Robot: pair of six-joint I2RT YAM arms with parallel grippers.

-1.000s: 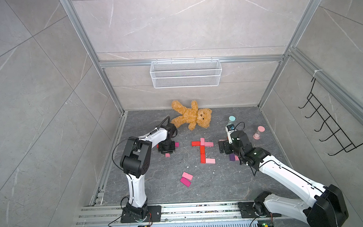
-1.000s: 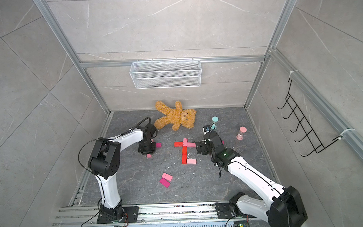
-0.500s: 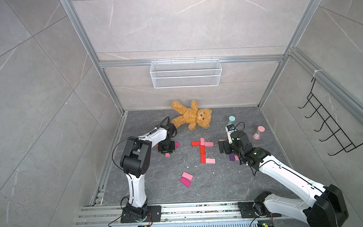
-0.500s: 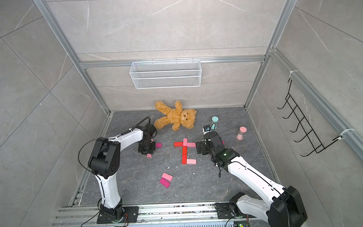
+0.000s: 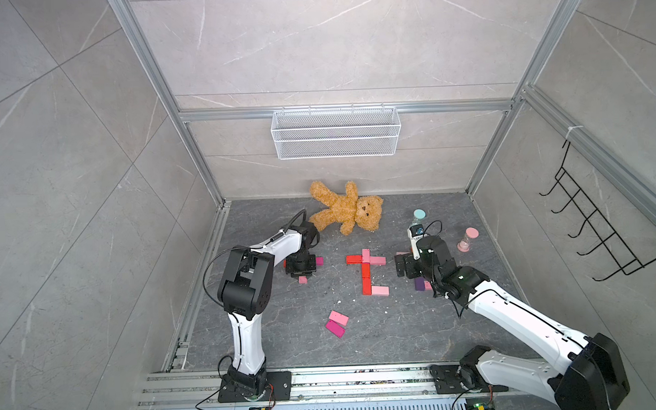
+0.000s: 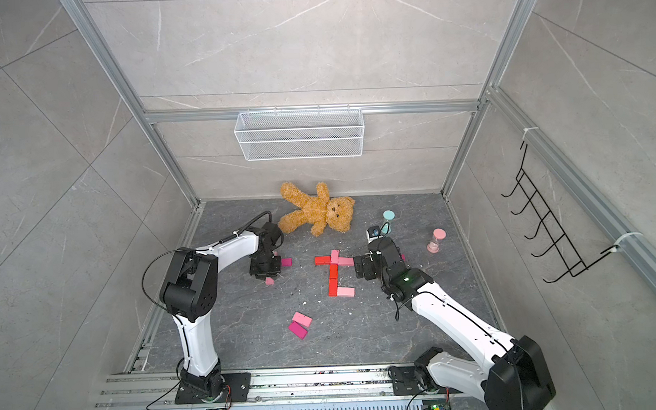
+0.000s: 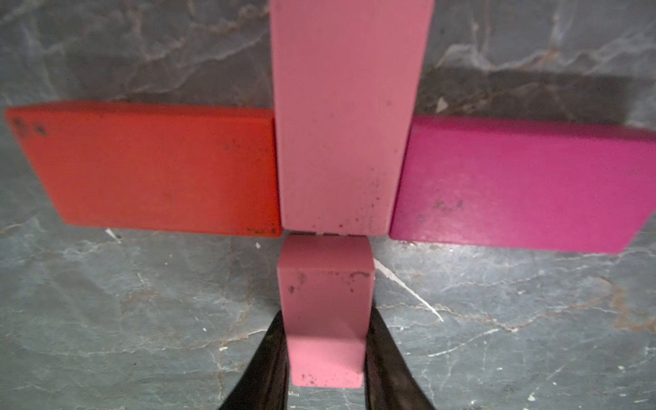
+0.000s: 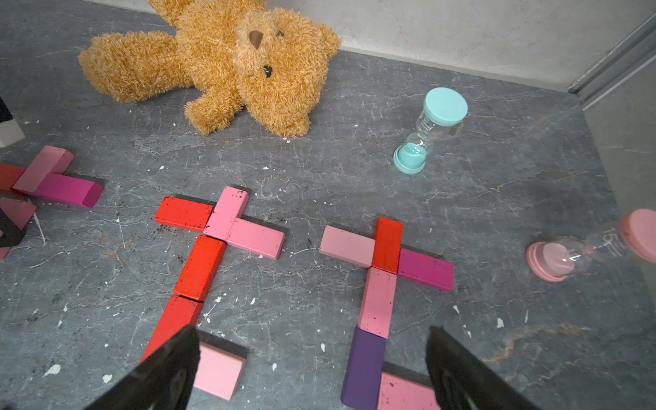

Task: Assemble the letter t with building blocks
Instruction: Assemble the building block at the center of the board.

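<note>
Pink-painted wood, by the look of it: a small flat light-pink rectangular block (image 7: 324,284), pinched across its narrow width between the black fingers (image 7: 269,362) of the left gripper (image 7: 325,316), clenched firmly on both long sides. Placed near the left edge of the bench (image 5: 293,338), butted end-on against another light-pink block (image 7: 344,124) flanked by a flat red block (image 7: 156,170) and a flat magenta block (image 7: 514,184); resting on the stone or just above it, hard to tell. Probably light, rigid and smooth-sided, with no give, so apt to skate or pivot if squeezed off-centre. Best taken across the short span, near mid-length, and released only once flat. Left arm folded in both top views: elbow high, forearm reaching toward the back edge, wrist turned straight down over the piece. Now the right gripper (image 8: 312,332): jaws spread wide, nothing between them, hanging well above the bench by a letter with a purple block (image 8: 364,365) in its stem, toward the right edge. Right arm sharply bent, elbow raised at the front right corner. Between the two, a red-and-pink letter (image 5: 366,272) at mid-bench; nearer the front edge, two spare blocks (image 5: 337,323), one pink, one magenta, side by side.
</note>
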